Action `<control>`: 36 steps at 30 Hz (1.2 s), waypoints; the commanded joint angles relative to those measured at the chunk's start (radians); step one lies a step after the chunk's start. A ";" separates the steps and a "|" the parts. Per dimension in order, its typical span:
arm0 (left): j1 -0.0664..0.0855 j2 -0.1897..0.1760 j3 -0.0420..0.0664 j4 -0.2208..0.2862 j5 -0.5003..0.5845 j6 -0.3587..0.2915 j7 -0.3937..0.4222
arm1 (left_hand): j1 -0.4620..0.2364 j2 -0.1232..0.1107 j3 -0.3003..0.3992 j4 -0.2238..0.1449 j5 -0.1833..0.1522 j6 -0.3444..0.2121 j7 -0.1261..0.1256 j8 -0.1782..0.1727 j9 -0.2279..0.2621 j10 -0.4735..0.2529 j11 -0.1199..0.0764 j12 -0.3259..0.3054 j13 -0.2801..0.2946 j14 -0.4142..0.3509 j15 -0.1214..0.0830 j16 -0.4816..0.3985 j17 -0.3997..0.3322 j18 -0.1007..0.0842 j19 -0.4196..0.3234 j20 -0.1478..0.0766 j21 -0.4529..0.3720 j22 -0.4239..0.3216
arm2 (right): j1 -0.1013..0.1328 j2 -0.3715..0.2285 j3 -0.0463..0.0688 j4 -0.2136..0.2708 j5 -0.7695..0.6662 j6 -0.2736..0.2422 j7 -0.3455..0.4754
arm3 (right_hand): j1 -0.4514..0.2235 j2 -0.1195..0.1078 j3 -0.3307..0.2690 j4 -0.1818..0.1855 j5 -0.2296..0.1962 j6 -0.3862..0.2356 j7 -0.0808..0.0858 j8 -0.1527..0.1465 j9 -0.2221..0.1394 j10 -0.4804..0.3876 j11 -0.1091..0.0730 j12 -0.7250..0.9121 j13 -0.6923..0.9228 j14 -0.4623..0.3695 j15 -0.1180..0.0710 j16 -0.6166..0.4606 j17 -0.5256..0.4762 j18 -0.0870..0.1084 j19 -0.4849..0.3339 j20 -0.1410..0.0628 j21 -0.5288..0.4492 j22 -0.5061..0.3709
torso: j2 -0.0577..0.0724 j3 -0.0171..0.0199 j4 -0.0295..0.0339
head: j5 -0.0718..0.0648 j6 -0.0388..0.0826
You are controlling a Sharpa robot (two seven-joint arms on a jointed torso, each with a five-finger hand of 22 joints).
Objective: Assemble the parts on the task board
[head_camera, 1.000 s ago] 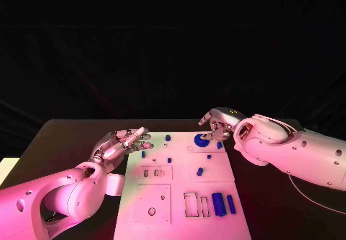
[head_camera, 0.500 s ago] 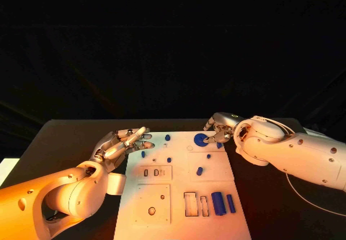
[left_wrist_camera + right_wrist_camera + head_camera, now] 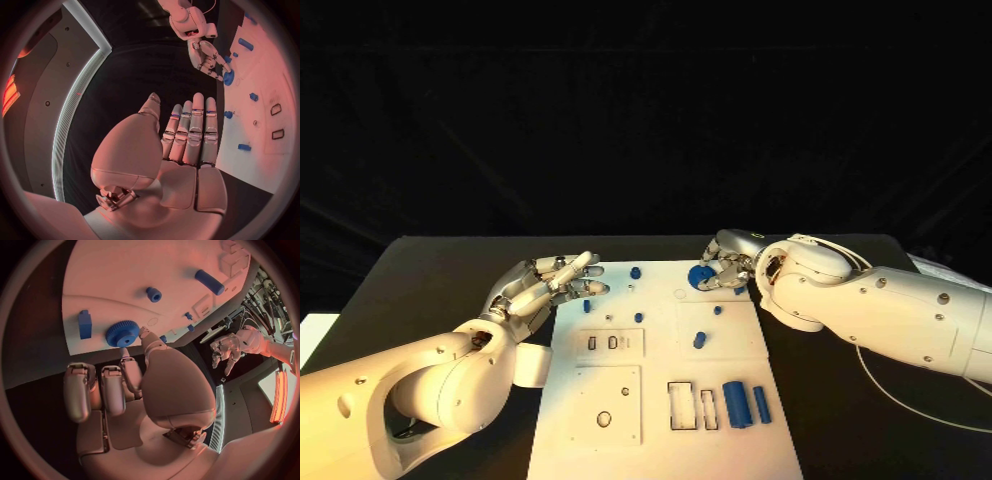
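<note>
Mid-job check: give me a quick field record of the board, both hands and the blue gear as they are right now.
task board: white plate in the middle of the black table
blue gear: at the board's far right corner
right hand: at the gear, fingertips touching it; grip cannot be told
left hand: open, holding nothing, by the board's far left edge
loose parts: blue cylinder near the board's near right

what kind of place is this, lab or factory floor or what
Most likely a robot test lab or demo booth: a black table before a dark backdrop, a white task board with small blue parts such as a gear, and two robot arms working over it.
</note>
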 commanded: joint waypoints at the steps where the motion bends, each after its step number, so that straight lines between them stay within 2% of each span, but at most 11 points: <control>1: 0.001 0.001 0.001 0.000 0.001 0.022 0.002 | 0.001 0.010 -0.001 -0.008 -0.002 0.001 0.002 -0.006 -0.001 -0.005 0.003 -0.005 0.001 -0.007 0.001 -0.005 0.001 0.011 -0.004 0.000 0.003 0.000 | -0.002 0.004 0.000 -0.007 0.003 0.025 -0.010 | 0.008 0.007 -0.007 -0.001 0.003 0.008 0.001 0.005 0.002 0.009 0.000 0.008 0.007 0.078 0.007 0.005 0.099 -0.010 0.007 0.000 0.004 0.073 | 0.001 -0.0002 -0.0009 | 0.000 -0.001; 8: 0.001 0.003 0.001 -0.003 0.001 0.024 0.001 | 0.001 0.010 -0.001 -0.008 -0.002 0.001 0.002 -0.006 -0.001 -0.005 0.003 -0.005 0.001 -0.007 0.001 -0.005 0.001 0.011 -0.004 0.000 0.003 0.000 | -0.003 0.009 -0.001 -0.026 0.003 0.029 -0.014 | 0.016 0.018 -0.005 -0.004 0.001 0.016 0.000 0.008 0.004 0.019 -0.001 0.028 0.030 0.080 0.006 0.009 0.107 -0.012 0.012 0.000 0.008 0.082 | 0.001 0.0001 0.0003 | -0.002 -0.004; 19: 0.001 0.005 0.001 -0.007 0.001 0.025 0.001 | 0.001 0.010 -0.001 -0.008 -0.002 0.001 0.002 -0.006 -0.001 -0.005 0.003 -0.005 0.001 -0.007 0.001 -0.005 0.001 0.011 -0.004 0.000 0.003 0.000 | -0.004 0.015 -0.001 -0.030 -0.004 0.020 -0.008 | 0.022 0.023 -0.003 -0.006 -0.001 0.021 -0.001 0.009 0.005 0.023 -0.002 0.037 0.040 0.080 0.006 0.012 0.112 -0.013 0.017 0.000 0.011 0.089 | 0.001 0.0012 -0.0005 | -0.002 -0.006; 30: 0.001 0.005 0.001 -0.007 0.001 0.027 0.000 | 0.001 0.010 -0.001 -0.008 -0.002 0.001 0.002 -0.006 -0.001 -0.005 0.003 -0.005 0.001 -0.007 0.001 -0.005 0.001 0.011 -0.004 0.000 0.003 0.000 | -0.008 0.022 -0.001 -0.037 -0.025 0.034 -0.006 | 0.034 0.029 0.000 -0.014 -0.005 0.035 -0.003 0.014 0.008 0.027 -0.003 0.047 0.053 0.081 0.005 0.014 0.117 -0.015 0.020 -0.001 0.014 0.095 | 0.001 0.0013 -0.0009 | -0.001 -0.008; 33: 0.001 0.006 0.001 -0.007 0.001 0.028 -0.001 | 0.001 0.010 -0.001 -0.008 -0.002 0.001 0.002 -0.006 -0.001 -0.005 0.003 -0.005 0.001 -0.007 0.001 -0.005 0.001 0.011 -0.004 0.000 0.003 0.000 | -0.013 0.026 -0.001 -0.038 -0.068 0.036 -0.014 | 0.041 0.034 0.003 -0.020 -0.016 0.064 -0.009 0.026 0.013 0.039 -0.008 0.066 0.074 0.082 0.002 0.017 0.123 -0.016 0.026 -0.002 0.018 0.104 | 0.001 0.0011 0.0000 | 0.000 -0.011; 36: 0.001 0.005 0.001 -0.007 0.001 0.028 -0.001 | 0.001 0.010 -0.001 -0.008 -0.002 0.001 0.002 -0.006 -0.001 -0.005 0.003 -0.005 0.001 -0.007 0.001 -0.005 0.001 0.011 -0.004 0.000 0.003 0.000 | -0.015 0.028 -0.005 -0.039 -0.115 0.035 -0.030 | 0.054 0.045 0.017 -0.027 -0.076 0.102 -0.022 0.045 0.022 0.058 -0.019 0.095 0.105 0.083 -0.006 0.020 0.129 -0.021 0.041 -0.008 0.026 0.125 | 0.001 0.0013 0.0001 | 0.000 -0.011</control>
